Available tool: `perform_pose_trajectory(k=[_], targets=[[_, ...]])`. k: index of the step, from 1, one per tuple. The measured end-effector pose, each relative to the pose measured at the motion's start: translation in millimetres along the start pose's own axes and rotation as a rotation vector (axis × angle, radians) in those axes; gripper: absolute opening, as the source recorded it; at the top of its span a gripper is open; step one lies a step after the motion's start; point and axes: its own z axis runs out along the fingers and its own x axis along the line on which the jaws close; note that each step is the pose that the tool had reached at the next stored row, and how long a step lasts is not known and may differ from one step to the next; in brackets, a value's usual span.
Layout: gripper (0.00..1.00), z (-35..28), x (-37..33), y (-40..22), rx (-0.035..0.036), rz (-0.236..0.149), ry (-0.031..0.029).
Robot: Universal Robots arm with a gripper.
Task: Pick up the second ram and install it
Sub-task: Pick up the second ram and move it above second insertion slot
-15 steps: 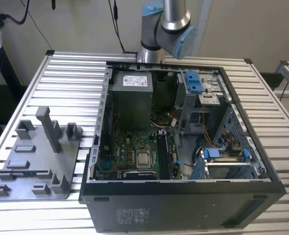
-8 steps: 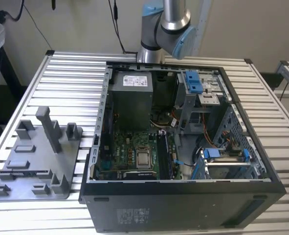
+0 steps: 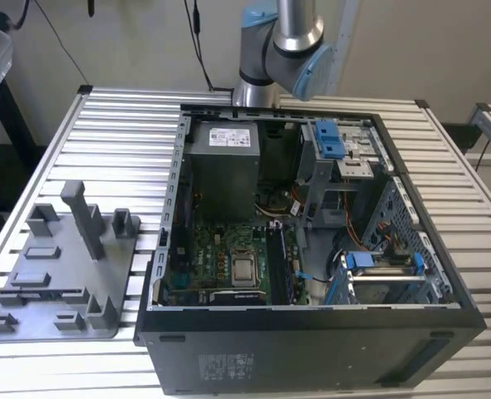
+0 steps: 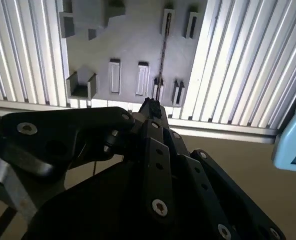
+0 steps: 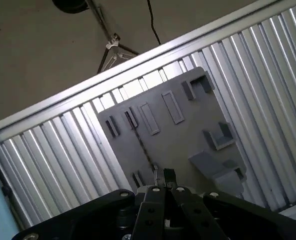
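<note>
The second ram (image 4: 163, 55), a thin dark strip, stands edgewise in a grey moulded tray (image 4: 132, 40).

This is a robotics lab or test workshop. A slatted aluminium table (image 3: 120, 125) carries an open desktop computer case (image 3: 311, 349) with its motherboard (image 3: 228, 249) exposed. Near the table's edge at the exterior view's left lies a grey plastic parts fixture (image 3: 62, 307). An industrial robot arm (image 3: 278, 50) stands at the far edge. Cables (image 3: 197, 33) hang down the bare wall, and a tripod foot (image 5: 110, 45) rests on the plain floor.
</note>
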Motion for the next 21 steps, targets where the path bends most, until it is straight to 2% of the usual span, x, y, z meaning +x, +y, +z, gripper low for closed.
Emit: perform_pose_trajectory(k=[4, 17, 21], targets=[[0.11, 0.4, 0.0, 0.0, -0.0006, -0.073, 0.0012], [0.11, 0.9, 0.0, 0.0, -0.0091, -0.308, 0.0084], [0.11, 0.8, 0.2, -0.1, -0.0105, -0.364, 0.01]])
